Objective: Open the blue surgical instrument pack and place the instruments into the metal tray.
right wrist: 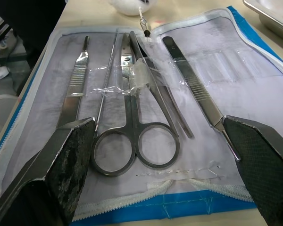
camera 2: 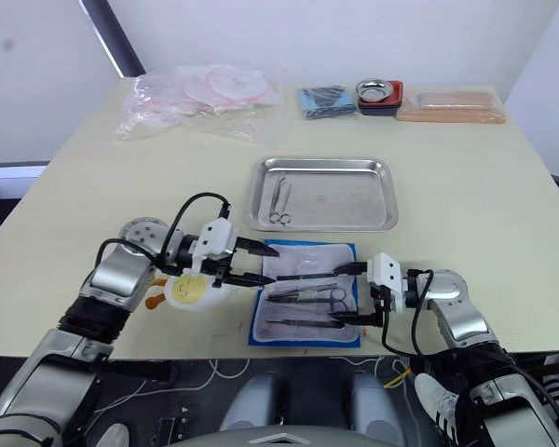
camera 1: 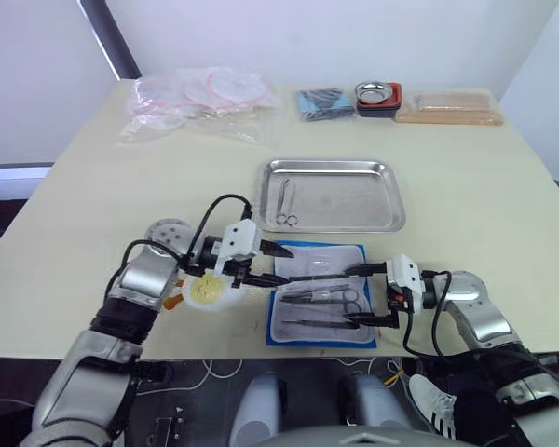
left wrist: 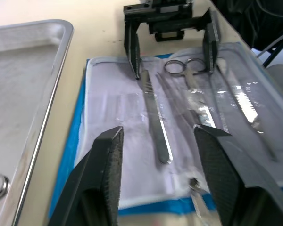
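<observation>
Pack (camera 1: 321,296) lies open on the near tabletop (camera 1: 466,200), tools (right wrist: 132,113) still tucked in its clear pockets. Left gripper (camera 1: 272,264) and right gripper (camera 1: 365,296) sit at its two sides, both spread apart. A tool could snag in its pocket and drag the pack. Farther off, the tray (camera 1: 334,194) holds one pair of scissors (camera 1: 285,203).

The pale cream flat-topped desk (camera 1: 466,186) carries a shiny rectangular stainless-steel tray (camera 1: 391,196) near its middle; just in front of it lies the opened bright blue soft pouch with pale grey lining (camera 1: 272,326); along the far edge sit crinkled clear plastic bags with pink rings (camera 1: 200,98), a small dark-blue bundle (camera 1: 323,102), a round steel bowl on a red base (camera 1: 378,95) and a flat tan rectangular box (camera 1: 449,107); a white round object with a yellow centre (camera 1: 205,292) rests left of the pouch.
</observation>
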Controlling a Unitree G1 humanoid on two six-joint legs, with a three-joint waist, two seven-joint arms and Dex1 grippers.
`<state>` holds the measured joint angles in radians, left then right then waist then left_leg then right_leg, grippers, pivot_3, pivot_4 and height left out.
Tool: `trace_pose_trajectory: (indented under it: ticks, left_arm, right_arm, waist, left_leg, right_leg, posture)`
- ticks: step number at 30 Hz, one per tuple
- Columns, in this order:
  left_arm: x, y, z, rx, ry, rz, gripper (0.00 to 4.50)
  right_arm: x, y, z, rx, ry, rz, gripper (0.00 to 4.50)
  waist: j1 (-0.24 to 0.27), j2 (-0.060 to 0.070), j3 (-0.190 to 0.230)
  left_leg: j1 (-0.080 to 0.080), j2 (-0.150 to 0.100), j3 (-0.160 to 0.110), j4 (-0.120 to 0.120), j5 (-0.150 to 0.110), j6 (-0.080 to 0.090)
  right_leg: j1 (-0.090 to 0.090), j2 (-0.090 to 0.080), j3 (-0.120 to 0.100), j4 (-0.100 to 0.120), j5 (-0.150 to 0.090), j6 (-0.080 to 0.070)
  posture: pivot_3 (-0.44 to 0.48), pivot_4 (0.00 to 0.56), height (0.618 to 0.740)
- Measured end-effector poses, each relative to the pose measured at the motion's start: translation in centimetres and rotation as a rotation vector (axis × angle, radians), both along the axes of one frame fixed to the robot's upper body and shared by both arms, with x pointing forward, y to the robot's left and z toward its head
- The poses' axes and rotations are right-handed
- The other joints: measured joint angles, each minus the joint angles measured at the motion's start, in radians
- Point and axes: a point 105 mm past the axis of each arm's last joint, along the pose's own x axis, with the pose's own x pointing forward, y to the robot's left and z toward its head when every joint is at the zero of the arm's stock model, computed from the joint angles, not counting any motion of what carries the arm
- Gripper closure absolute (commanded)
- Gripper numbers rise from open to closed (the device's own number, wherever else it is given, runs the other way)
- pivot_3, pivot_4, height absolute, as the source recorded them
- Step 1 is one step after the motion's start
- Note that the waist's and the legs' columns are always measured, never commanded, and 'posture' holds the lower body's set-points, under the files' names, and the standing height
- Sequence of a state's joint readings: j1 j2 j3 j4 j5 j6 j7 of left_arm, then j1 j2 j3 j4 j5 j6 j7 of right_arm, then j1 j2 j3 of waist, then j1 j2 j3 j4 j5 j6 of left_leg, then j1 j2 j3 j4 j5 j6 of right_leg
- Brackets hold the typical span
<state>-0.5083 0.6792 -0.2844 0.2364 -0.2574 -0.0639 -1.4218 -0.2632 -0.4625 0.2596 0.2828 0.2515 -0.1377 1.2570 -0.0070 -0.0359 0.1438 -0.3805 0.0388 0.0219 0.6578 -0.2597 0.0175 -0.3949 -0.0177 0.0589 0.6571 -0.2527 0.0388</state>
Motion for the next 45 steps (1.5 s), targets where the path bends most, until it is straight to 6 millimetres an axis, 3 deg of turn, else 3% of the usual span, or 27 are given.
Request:
trace_pose_trajectory:
  ticks: [17,21,25,45]
  left_arm:
    - [0.6,-1.0,-3.2,0.007,0.014,0.01,1.77]
    - [0.8,-1.0,-3.4,0.001,0.013,0.008,2.57]
    - [0.9,-1.1,-3.4,-0.004,0.011,0.004,4.45]
    - [0.9,-0.2,-2.2,0.071,-0.012,0.013,4.45]
  right_arm:
    - [0.1,0.0,-0.1,-0.006,-0.003,-0.011,0.0]
    - [0.1,0.0,-0.2,-0.008,-0.002,-0.015,0.0]
    - [0.1,0.0,-0.2,-0.008,-0.002,-0.016,0.0]
    - [0.1,0.1,-0.2,-0.006,-0.003,-0.015,0.0]
  waist:
    - [-0.002,0.003,-0.003]
    - [-0.002,0.004,-0.006]
    - [-0.003,0.005,-0.006]
    - [-0.005,0.004,-0.006]
  left_leg:
    - [0.0,0.0,0.0,0.002,0.0,0.0]
    - [0.0,0.0,0.0,0.002,0.0,0.0]
    - [0.0,0.0,0.0,0.002,0.0,0.0]
    - [0.0,0.001,-0.002,0.002,0.0,0.0]
  right_leg:
    - [0.001,0.0,0.0,0.001,0.0,0.0]
    - [0.001,0.0,0.0,0.001,0.0,0.0]
    - [0.001,0.0,0.0,0.001,0.0,0.0]
    - [0.0,0.0,0.0,0.001,0.0,0.0]
  posture:
    - [0.0,0.15,0.74]
    - [0.0,0.15,0.74]
    - [0.0,0.15,0.74]
    - [0.0,0.15,0.74]
